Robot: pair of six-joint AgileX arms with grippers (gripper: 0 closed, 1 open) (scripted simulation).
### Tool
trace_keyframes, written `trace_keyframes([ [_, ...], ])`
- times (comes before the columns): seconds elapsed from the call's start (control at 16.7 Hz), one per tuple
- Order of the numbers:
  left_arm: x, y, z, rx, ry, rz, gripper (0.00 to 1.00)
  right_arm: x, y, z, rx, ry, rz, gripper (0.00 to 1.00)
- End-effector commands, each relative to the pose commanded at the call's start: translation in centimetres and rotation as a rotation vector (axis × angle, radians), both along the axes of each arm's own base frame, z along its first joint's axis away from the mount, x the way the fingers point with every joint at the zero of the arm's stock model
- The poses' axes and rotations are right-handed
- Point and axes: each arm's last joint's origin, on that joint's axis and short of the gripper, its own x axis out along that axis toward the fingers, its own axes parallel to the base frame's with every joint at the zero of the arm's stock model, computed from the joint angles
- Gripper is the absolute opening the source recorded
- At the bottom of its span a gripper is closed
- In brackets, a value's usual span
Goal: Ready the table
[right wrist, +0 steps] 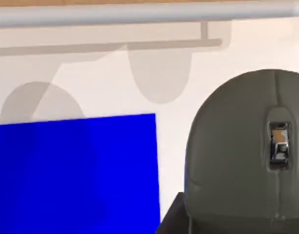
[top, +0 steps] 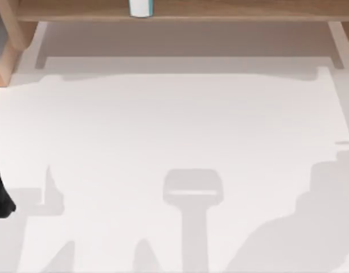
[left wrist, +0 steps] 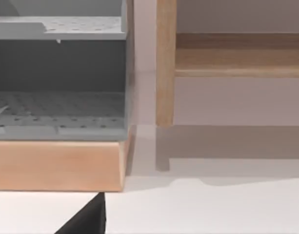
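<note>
The white counter [top: 180, 131] is stretching across nearly the whole top view, its bare surface carrying soft grey shadows. Along its far edge a wooden shelf [top: 220, 10] is running, with a small white and teal container [top: 140, 7] sitting on it near the middle. At the far left corner a wooden-framed rack [top: 3, 51] is standing.

In the left wrist view that rack [left wrist: 56, 163] is showing a light wooden base and grey perforated trays [left wrist: 59, 105] stacked inside it, with a wooden post [left wrist: 165, 63] of the shelf just beside it. A dark part of the left arm [top: 0, 190] is sitting at the counter's left edge; how far its jaws are open I cannot tell.

In the right wrist view a grey computer mouse [right wrist: 247, 156] is being held in the right gripper above the white surface, just beside a flat blue mat [right wrist: 76, 170]. The right jaws are closed on the mouse.
</note>
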Motion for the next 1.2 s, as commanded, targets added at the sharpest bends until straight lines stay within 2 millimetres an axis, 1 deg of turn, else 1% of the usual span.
trace_keyframes([
  [0.12,0.0,0.0,0.0,0.0,0.0,0.0,1.0,-0.6,1.1,-3.0,0.068,0.068,0.021,0.0],
  [0.24,0.0,0.0,0.0,0.0,0.0,0.0,1.0,-1.4,2.1,-5.4,0.121,0.116,0.03,0.0],
  [0.42,0.0,0.0,0.0,0.0,0.0,0.0,1.0,-2.4,3.1,-7.7,0.165,0.147,0.028,0.0],
  [0.6,0.0,0.0,0.0,0.0,0.0,0.0,1.0,-2.9,3.6,-8.4,0.175,0.139,0.022,0.0],
  [0.96,0.0,0.0,0.0,0.0,0.0,0.0,1.0,-3.0,3.7,-8.5,0.173,0.132,0.02,0.0],
  [1.2,0.0,0.0,0.0,0.0,0.0,0.0,1.0,-3.0,3.3,-8.4,0.169,0.124,0.003,0.0],
])
